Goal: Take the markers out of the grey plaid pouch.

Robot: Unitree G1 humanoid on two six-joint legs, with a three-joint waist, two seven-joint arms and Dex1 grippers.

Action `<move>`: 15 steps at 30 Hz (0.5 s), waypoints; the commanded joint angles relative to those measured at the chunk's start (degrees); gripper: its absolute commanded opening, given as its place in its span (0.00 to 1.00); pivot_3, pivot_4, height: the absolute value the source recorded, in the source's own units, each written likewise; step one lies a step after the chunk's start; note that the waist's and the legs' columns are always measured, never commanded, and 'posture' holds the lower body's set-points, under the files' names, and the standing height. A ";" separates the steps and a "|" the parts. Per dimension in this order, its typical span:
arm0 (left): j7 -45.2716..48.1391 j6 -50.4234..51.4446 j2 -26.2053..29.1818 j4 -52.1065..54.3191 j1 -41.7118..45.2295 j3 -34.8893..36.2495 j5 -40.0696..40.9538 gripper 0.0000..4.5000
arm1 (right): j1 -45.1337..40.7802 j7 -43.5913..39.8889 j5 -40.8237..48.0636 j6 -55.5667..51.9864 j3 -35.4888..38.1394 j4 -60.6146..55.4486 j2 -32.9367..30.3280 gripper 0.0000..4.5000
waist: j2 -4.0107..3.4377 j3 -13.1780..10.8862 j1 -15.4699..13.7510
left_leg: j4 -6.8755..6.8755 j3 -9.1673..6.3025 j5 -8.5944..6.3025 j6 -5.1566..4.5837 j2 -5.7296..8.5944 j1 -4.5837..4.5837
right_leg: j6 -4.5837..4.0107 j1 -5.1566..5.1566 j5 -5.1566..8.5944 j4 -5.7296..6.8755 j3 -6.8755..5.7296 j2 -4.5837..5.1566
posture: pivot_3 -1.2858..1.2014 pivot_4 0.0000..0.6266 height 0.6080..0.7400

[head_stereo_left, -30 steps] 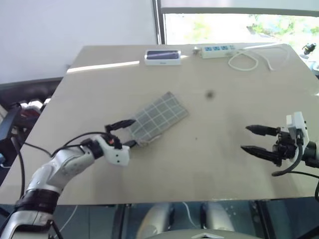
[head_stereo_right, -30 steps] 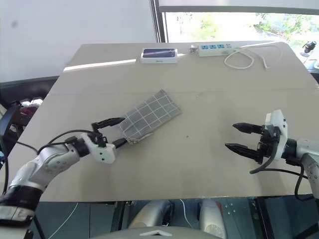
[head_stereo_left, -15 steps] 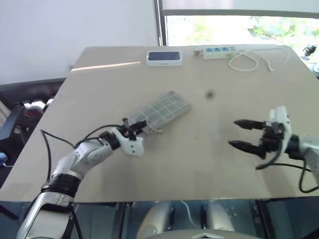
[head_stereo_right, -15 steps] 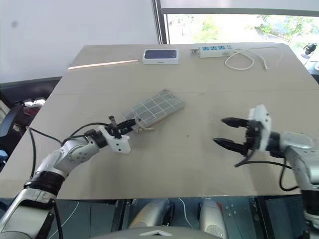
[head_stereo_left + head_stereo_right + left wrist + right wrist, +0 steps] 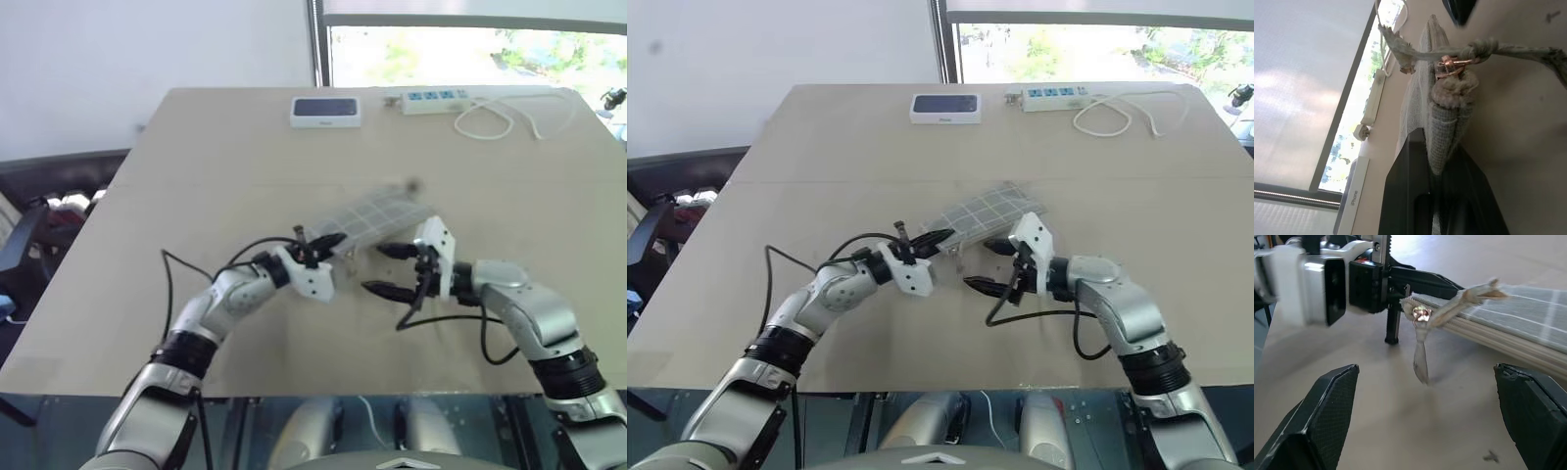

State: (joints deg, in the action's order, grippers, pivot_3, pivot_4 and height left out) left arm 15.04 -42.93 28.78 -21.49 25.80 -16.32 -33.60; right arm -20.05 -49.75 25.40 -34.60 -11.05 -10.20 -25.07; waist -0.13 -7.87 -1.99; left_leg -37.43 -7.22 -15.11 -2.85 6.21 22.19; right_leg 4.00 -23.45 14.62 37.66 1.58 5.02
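Gripping one end of the pouch (image 5: 377, 213), the left gripper (image 5: 323, 245) has its black fingers (image 5: 1415, 196) clamped on the grey fabric near the table's middle. The pouch slants up and away from that pinch toward the far right, its gridded face showing, its far end blurred. In the left wrist view the fabric bunches between the two fingers, with a copper-coloured zip ring (image 5: 1448, 66) and a knotted cord pull (image 5: 1484, 48) just past the fingertips. In the right wrist view the same ring (image 5: 1421, 315) shows at the pouch's near corner, and a flat pull tab (image 5: 1421, 363) hangs down from it toward the table (image 5: 196, 157); whether the tab touches the surface I cannot tell.

The right gripper (image 5: 389, 270) faces the left one from the other side, its jaws spread wide and empty, one finger (image 5: 1317, 418) on either side of the hanging tab but apart from it. It sits just beside the pouch's held end.

No markers can be seen outside the pouch.

At the table's far edge lie a white-and-dark box (image 5: 324, 111) and a white power strip (image 5: 431, 99) with a looped cable (image 5: 490, 119), well apart from both grippers.
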 commanded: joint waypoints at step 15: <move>-0.90 1.57 -3.30 -1.43 3.08 -2.64 0.97 0.00 | -2.38 4.55 4.07 -10.16 1.06 -0.60 5.57 0.37 | 0.01 0.00 1.36 | 0.00 -0.01 0.02 0.02 0.02 0.03 | 0.00 -0.11 0.00 0.11 0.01 -0.01 | 0.52 0.24 1.00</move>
State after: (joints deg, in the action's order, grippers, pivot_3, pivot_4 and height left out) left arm 14.81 -41.39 25.51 -22.75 28.10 -18.85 -33.55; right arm -22.81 -44.64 28.34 -44.72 -10.44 -8.18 -19.25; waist -0.12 -7.86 -0.64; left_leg -37.43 -7.23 -15.10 -2.83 6.23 22.22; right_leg 4.00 -23.56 14.62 37.77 1.60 5.01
